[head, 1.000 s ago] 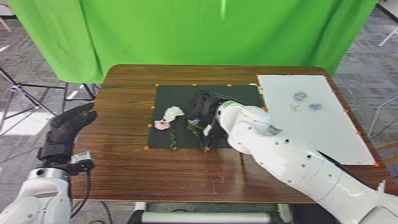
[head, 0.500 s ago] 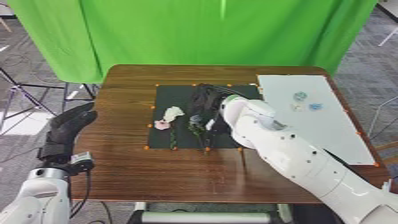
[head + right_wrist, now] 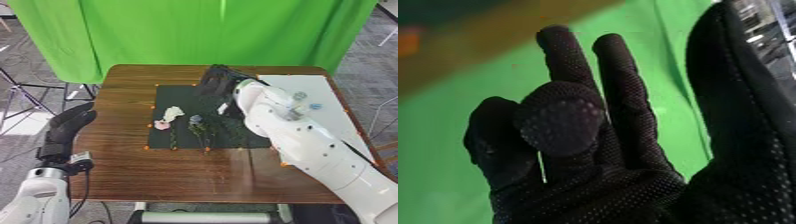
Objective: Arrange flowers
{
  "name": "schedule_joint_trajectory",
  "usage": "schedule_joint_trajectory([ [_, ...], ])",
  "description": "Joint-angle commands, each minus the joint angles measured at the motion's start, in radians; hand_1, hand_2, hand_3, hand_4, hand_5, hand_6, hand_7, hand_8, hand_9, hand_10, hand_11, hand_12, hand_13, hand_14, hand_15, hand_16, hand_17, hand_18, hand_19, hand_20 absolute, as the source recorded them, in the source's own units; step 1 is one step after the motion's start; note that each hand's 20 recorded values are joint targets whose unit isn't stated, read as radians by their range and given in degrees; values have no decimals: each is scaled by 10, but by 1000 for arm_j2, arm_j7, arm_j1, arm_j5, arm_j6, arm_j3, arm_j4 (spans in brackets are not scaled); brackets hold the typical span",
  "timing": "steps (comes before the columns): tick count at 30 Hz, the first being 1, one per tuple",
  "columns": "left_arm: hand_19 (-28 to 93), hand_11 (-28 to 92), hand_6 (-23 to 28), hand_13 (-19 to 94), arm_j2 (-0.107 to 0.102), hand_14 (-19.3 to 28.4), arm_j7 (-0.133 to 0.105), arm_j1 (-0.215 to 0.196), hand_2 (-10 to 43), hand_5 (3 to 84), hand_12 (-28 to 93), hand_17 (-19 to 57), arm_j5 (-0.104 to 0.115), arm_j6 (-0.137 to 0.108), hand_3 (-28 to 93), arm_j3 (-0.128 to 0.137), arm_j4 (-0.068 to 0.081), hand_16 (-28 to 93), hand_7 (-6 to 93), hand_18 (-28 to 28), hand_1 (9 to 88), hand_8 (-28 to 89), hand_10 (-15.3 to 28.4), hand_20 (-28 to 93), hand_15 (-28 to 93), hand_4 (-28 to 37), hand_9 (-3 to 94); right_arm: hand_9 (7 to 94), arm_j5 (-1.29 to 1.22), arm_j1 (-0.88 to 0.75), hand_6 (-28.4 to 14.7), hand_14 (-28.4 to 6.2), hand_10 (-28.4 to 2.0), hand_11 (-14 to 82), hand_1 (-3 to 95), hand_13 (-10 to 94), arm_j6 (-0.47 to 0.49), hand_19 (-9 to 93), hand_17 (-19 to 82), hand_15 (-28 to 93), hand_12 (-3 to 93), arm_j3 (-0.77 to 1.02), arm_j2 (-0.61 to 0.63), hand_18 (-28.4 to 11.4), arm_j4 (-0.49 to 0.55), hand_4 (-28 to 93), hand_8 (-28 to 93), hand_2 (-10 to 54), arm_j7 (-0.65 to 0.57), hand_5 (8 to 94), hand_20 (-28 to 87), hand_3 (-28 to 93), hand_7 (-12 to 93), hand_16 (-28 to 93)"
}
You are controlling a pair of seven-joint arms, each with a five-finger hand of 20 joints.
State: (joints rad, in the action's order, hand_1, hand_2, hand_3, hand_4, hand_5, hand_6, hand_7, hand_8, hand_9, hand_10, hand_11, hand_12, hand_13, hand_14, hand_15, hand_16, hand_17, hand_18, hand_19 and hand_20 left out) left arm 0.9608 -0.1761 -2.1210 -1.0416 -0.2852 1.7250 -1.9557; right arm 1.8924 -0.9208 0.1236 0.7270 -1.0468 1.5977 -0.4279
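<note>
Seemingly released, the right hand (image 3: pixel 215 84) is withdrawing far and right, leaving the blue flower (image 3: pixel 196 119) lying placed.

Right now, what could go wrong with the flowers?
The pink flower and white flower lie so close that grabbing one may drag the other. The right arm crosses the white board close to the blue piece; dipping could knock it. The right hand is beyond the blooms, so a low pull back might sweep them.
</note>
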Motion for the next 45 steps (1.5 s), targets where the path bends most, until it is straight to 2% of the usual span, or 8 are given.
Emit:
schedule_joint_trajectory([
  [1,106,222,20,384,16,162,3,-41,93,437,72,73,6,-5,661,25,-16,-34,169,106,360,-96,138,131,144,-165,465,641,149,-17,-9,-38,-160,98,320,855,-80,932,542,629,206,97,186,-180,-3,-140,-47,-95,-37,558,557,611,134,322],
  [12,105,221,19,384,12,162,5,-44,92,439,72,73,3,-1,660,28,-19,-34,169,106,360,-96,138,131,144,-166,465,630,175,-195,-11,-41,-169,93,302,844,-68,932,530,630,210,287,281,-186,-23,-141,-39,-95,-122,547,550,599,124,313],
  [20,105,221,19,384,11,162,5,-29,92,439,72,73,-2,10,659,22,-16,-34,168,107,360,-96,138,132,144,-165,466,681,161,-242,-3,-37,-162,141,319,852,-60,932,532,633,229,292,293,-187,-11,-140,-43,-95,-115,592,546,604,145,308],
  [25,105,221,19,384,15,162,6,-38,92,439,72,73,1,8,660,27,-17,-34,169,106,360,-96,138,131,144,-165,466,719,182,-275,4,-37,-153,198,332,858,-55,932,540,646,253,306,300,-190,-15,-144,-52,-95,-119,631,560,609,172,315],
  [35,105,221,19,384,20,162,7,-55,92,440,73,73,2,4,659,41,-26,-34,169,107,360,-96,138,131,143,-165,466,724,191,-355,3,-36,-150,210,347,860,-9,932,542,648,255,358,303,-190,-27,-153,-53,-95,-126,636,566,618,183,319],
  [40,105,221,19,385,20,162,8,-47,92,441,73,72,1,7,659,37,-23,-34,169,107,359,-96,138,131,143,-164,466,733,210,-366,3,-34,-145,215,351,861,-18,932,543,647,255,348,287,-189,-48,-157,-53,-95,-120,632,563,623,185,319],
  [44,106,222,18,385,19,162,11,-43,92,441,73,72,2,10,659,32,-22,-33,170,107,359,-96,138,131,144,-164,466,751,217,-367,-3,-28,-135,230,411,870,-20,932,552,646,256,333,274,-183,-66,-171,-50,-95,-114,638,562,626,207,316],
  [45,105,221,18,385,20,162,12,-42,92,441,73,72,2,13,658,33,-21,-33,170,107,360,-96,138,131,144,-165,466,757,224,-366,-5,-24,-131,238,437,874,-41,932,556,645,256,322,271,-181,-72,-179,-8,-95,-115,643,562,623,216,316],
])
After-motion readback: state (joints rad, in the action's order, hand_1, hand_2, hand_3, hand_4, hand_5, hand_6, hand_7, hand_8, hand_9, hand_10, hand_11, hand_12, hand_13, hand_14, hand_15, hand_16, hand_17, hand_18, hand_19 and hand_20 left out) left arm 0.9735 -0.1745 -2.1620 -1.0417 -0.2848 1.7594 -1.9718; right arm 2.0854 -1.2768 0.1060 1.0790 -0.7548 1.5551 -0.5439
